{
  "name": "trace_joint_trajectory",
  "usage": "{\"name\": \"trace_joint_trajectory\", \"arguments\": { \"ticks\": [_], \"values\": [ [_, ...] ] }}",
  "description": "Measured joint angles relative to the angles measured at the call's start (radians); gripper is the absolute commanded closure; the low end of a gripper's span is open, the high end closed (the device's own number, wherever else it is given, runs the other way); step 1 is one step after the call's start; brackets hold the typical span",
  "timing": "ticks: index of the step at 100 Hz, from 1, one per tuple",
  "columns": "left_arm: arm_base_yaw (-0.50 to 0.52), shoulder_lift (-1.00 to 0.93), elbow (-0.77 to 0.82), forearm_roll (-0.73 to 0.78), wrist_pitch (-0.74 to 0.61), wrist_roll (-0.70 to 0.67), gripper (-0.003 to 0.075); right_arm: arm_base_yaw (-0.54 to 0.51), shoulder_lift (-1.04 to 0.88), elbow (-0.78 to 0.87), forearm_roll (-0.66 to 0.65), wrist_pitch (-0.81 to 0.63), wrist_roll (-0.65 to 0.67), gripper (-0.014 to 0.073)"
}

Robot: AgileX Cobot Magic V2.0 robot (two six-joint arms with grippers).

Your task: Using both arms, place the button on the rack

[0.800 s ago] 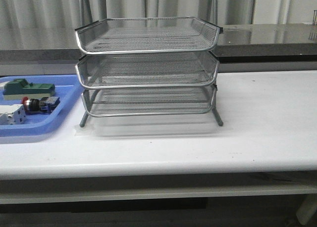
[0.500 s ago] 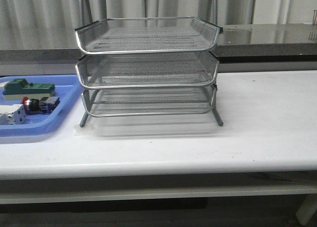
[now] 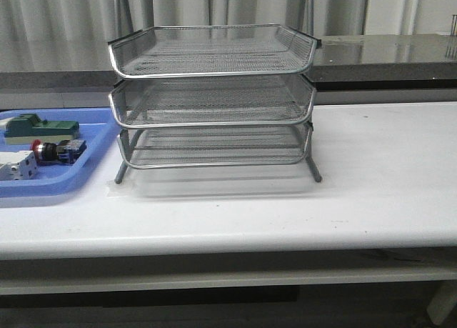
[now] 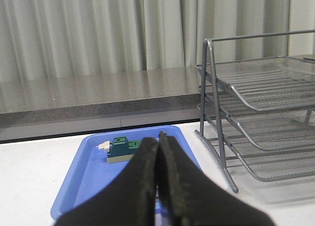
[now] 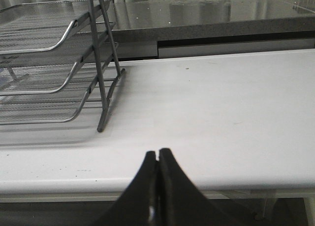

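Button (image 3: 51, 151) lies between green block (image 3: 39, 128) and white component (image 3: 18, 166).

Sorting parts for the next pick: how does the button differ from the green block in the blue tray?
The button has a red round head and a blue rear; the green block is boxy and plain green. The button is smaller. It lies nearer the tray's front; the block lies behind it. Both rest untouched in the tray.

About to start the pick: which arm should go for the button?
Left. The button lies in the blue tray on the robot's left, and the left hand, shut, already faces that tray. The right hand faces bare table beside the rack.
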Motion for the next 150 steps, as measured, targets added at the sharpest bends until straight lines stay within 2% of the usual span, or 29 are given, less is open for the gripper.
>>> {"name": "trace_joint_trajectory", "arguments": {
  "ticks": [23, 49, 99, 128, 137, 142, 150],
  "values": [
    [0.0, 0.0, 0.0, 0.0, 0.0, 0.0, 0.0741, 0.0, 0.0, 0.0, 0.017, -0.044, 0.0, 0.0662],
    [0.0, 0.0, 0.0, 0.0, 0.0, 0.0, 0.0741, 0.0, 0.029, -0.147, 0.082, 0.056, 0.0, 0.0662],
    [0.0, 0.0, 0.0, 0.0, 0.0, 0.0, 0.0741, 0.0, 0.564, -0.596, 0.14, 0.435, 0.0, 0.0662],
    [0.0, 0.0, 0.0, 0.0, 0.0, 0.0, 0.0741, 0.0, 0.764, -0.647, 0.203, 0.453, 0.0, 0.0658],
    [0.0, 0.0, 0.0, 0.0, 0.0, 0.0, 0.0741, 0.0, 0.804, -0.647, 0.247, 0.442, 0.0, 0.0594],
    [0.0, 0.0, 0.0, 0.0, 0.0, 0.0, 0.0741, 0.0, 0.825, -0.647, 0.276, 0.432, 0.0, 0.0525],
    [0.0, 0.0, 0.0, 0.0, 0.0, 0.0, 0.0741, 0.0, 0.858, -0.647, 0.33, 0.414, 0.0, 0.0368]
  ]
}}
